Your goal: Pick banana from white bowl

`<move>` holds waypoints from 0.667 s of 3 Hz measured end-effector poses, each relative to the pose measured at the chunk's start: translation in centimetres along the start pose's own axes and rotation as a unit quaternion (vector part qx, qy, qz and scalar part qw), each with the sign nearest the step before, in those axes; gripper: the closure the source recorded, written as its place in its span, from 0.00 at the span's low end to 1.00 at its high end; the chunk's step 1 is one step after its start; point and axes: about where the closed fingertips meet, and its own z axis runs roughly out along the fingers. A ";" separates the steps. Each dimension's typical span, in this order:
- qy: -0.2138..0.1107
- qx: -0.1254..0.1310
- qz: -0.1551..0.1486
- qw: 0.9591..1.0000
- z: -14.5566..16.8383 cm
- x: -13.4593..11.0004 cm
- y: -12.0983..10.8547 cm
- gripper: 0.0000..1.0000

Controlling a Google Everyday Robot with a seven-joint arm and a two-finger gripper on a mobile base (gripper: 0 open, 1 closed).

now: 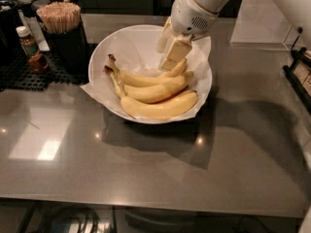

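The gripper (167, 58) hangs inside the white bowl (137, 41), reaching in from the upper right on a white arm (204, 4). Its tips are at the right-hand end of the uppermost banana (146, 79). The jaws are part open, and they have hold of nothing.

The bowl is lined with crinkled white paper (92, 87) that sticks out past the rim. It holds three bananas, all just below and to the left of the jaws. The uppermost runs leftward from right under the tips. The middle banana (158, 92) lies against it, below the jaws. The third banana (160, 109) lies lowest, farthest from the jaws, along the near wall of the bowl. All three have their long axes running roughly left to right in gentle curves. Their stems point left, away from the jaws, and their blunt ends lie on the jaws' side.

Well to the left of the jaws, outside the bowl, one dark cup (68, 50) stands packed with upright wooden sticks (59, 16). Farther left still stands one small bottle (27, 41) with a pale cap, on a black mesh mat (19, 74). The bowl rests on a grey countertop (146, 178).
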 end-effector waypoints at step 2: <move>-0.003 0.000 -0.002 1.000 0.2 -0.2 -0.2 0.39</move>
